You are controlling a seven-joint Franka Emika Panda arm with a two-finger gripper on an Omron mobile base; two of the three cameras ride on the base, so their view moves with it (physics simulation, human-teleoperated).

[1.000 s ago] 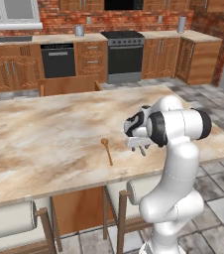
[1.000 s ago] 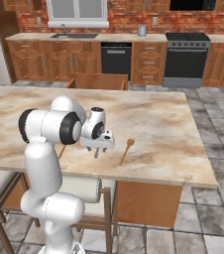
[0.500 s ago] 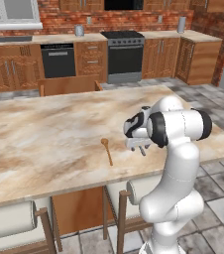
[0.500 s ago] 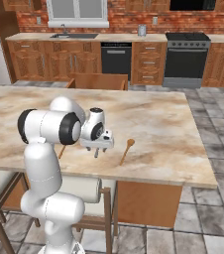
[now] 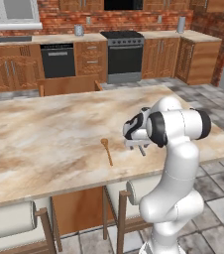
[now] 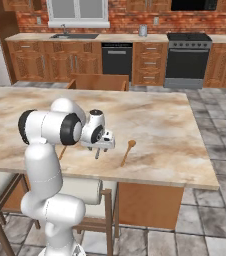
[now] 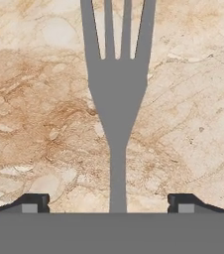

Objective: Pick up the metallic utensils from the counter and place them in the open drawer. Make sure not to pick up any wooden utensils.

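Grey fork [image 7: 117,94] cut off at both ends on the counter [image 7: 39,114], its handle between the spread gripper [image 7: 109,202] tips; arm pose slightly changed from earlier.

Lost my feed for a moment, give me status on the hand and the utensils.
Hand open, low over the marbled stone counter. Slim grey metal fork lies flat between the fingertips, ungripped. Brown wooden spoon lies beside the hand, apart. Nothing blocking.

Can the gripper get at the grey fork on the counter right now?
Probably yes. The gripper is open, and the fork lies flat on the counter with its handle running between the two fingertips; nothing lies across it.
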